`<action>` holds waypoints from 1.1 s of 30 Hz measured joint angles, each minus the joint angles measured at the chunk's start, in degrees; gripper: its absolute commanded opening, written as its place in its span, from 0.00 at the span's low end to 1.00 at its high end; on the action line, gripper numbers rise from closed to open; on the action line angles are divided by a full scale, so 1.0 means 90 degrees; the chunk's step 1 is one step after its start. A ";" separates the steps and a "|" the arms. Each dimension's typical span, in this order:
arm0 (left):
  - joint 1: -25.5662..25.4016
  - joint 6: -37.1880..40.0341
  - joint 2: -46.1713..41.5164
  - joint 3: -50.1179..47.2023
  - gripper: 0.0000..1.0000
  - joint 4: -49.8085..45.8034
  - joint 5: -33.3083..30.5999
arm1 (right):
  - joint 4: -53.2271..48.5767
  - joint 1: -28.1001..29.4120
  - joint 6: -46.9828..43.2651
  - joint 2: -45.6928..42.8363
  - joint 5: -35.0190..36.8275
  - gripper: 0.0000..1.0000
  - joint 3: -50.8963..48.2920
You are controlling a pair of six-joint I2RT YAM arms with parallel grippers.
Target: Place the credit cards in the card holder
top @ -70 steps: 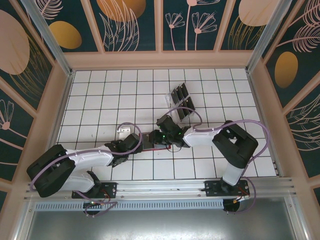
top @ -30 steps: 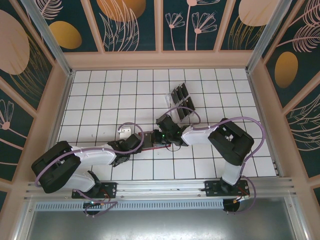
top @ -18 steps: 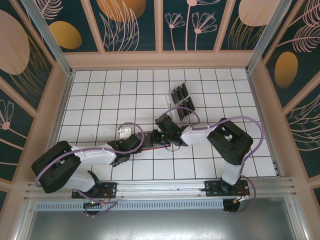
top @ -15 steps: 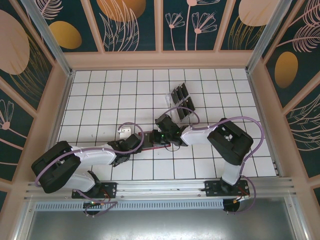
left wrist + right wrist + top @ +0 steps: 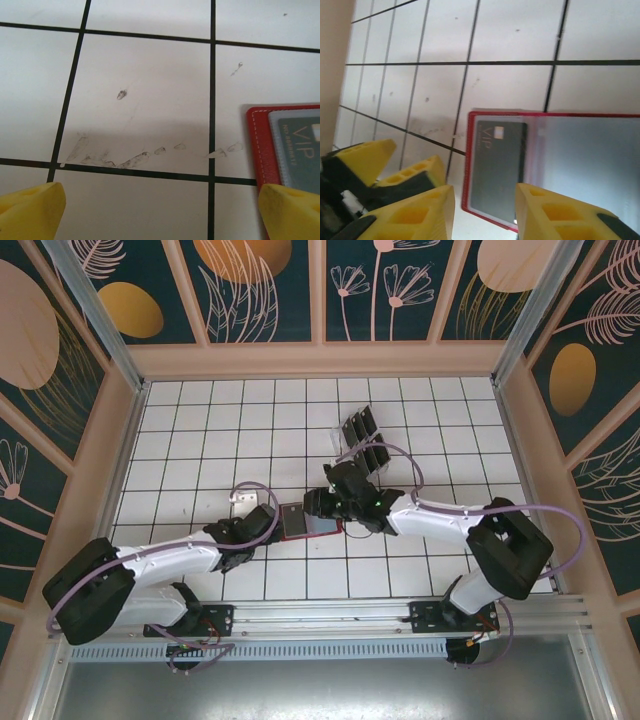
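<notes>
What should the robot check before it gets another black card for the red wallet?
1. The red fold-open wallet lies open and flat on the white tiled table: ok.
2. The dark glossy VIP card rests inside the wallet: ok.
3. Fingers of the right gripper are apart with nothing between them: ok.
4. Fingers of the left gripper are wide open and empty: ok.
5. The left gripper is clear of the wallet's edge: cannot tell.
6. More black cards wait in the clear plastic rack: ok.
</notes>
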 measured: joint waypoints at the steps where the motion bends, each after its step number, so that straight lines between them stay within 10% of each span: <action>1: 0.0000 0.0000 -0.0032 0.0032 0.98 -0.0029 0.0000 | -0.0080 0.0000 -0.0019 -0.0005 0.0061 0.39 -0.0046; 33: 0.0000 0.0359 0.0427 0.0597 0.99 0.0294 0.0260 | -0.0415 -0.0418 -0.1088 0.1358 0.0068 0.45 0.0459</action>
